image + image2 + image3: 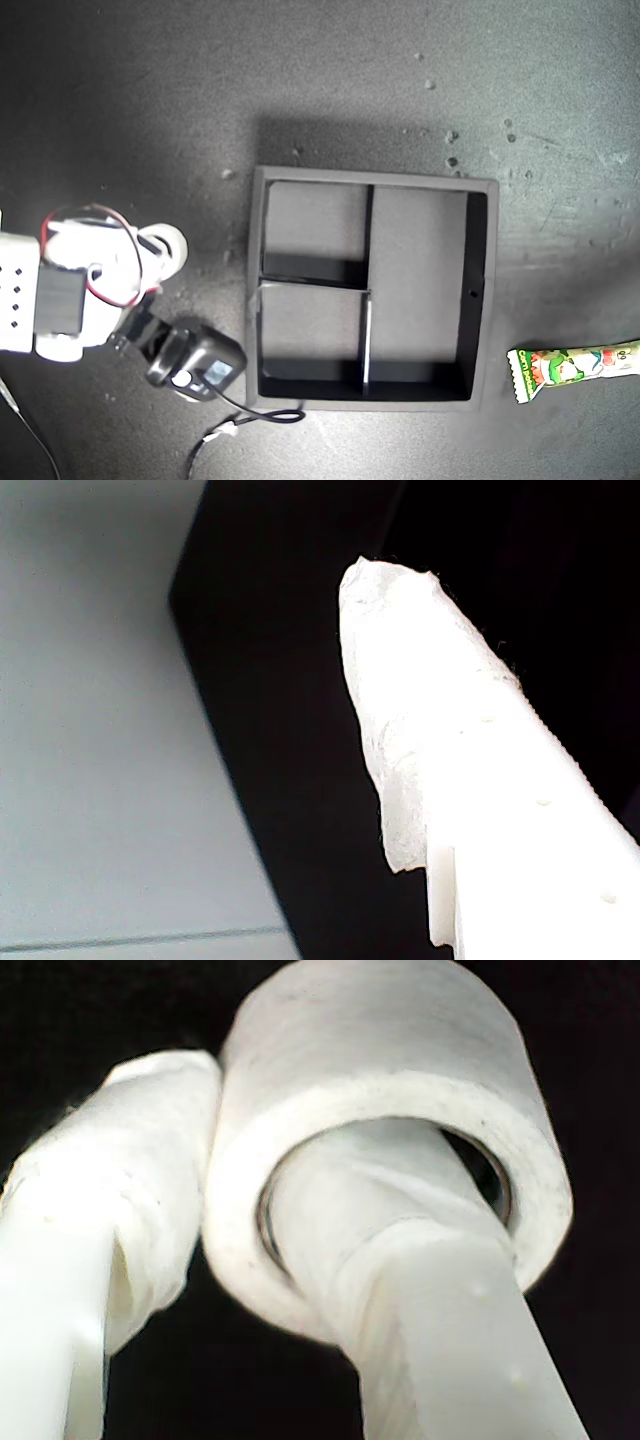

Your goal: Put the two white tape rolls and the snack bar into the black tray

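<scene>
My second end effector (200,1220) pinches 1 white tape roll (390,1090); 1 snack bar (575,368) lies beside 1 black tray (480,290); first end effector's state unclear.

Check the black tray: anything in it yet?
Empty. In the exterior view all three compartments of the black tray show bare floor; the snack bar lies outside it, toward that view's right edge.
</scene>
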You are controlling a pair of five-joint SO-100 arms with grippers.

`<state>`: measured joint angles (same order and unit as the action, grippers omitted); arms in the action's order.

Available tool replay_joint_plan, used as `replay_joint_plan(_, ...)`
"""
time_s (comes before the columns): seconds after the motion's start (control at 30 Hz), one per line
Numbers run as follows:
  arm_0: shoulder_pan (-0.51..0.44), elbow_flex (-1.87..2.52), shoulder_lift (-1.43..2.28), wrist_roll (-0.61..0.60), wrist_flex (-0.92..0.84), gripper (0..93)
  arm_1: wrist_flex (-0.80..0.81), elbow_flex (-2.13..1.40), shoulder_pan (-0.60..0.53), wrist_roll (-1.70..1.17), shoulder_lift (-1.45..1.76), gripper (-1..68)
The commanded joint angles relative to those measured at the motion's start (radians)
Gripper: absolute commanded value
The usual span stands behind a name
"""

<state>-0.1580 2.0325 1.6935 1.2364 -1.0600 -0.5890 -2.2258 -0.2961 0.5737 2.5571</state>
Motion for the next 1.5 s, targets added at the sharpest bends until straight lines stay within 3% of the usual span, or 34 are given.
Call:
replay_joint_plan(0.0, 0.012, 0.002, 0.104, -0.032, -0.028, 0.0, -0.104, 0.288, -0.021, 0.020, -0.218, 25.6)
replay_joint_plan(0.3, 0.083, -0.120, 0.377, -0.133, -0.196, 0.0, -0.265, 0.083, -0.158, 0.977, -0.291, 24.6)
replay_joint_plan(0.53, 0.048, -0.387, 0.308, -0.169, -0.278, 0.0, -0.175, -0.095, -0.327, 1.405, -0.288, 24.9)
replay_joint_plan(0.7, -0.041, -0.819, 0.014, -0.193, -0.420, 0.0, -0.052, -0.218, -0.399, 1.513, -0.296, 24.2)
replay_joint_plan(0.87, -0.126, -1.589, -0.485, -0.193, -0.762, 0.0, 0.080, -0.310, -0.442, 1.548, -0.302, 23.4)
replay_joint_plan(1.03, -0.166, -1.721, -0.634, -0.166, -0.772, 0.0, 0.161, -0.403, -0.448, 1.529, -0.304, 20.9)
replay_joint_plan(1.37, -0.229, -1.905, -0.856, -0.126, -0.772, 0.0, 0.252, -0.514, -0.439, 1.453, -0.305, 21.9)
replay_joint_plan(1.4, -0.232, -1.925, -0.876, -0.124, -0.772, 0.0, 0.261, -0.522, -0.440, 1.456, -0.305, 20.0)
replay_joint_plan(1.47, -0.239, -1.947, -0.907, -0.118, -0.772, 0.0, 0.265, -0.529, -0.442, 1.465, -0.305, 8.5)
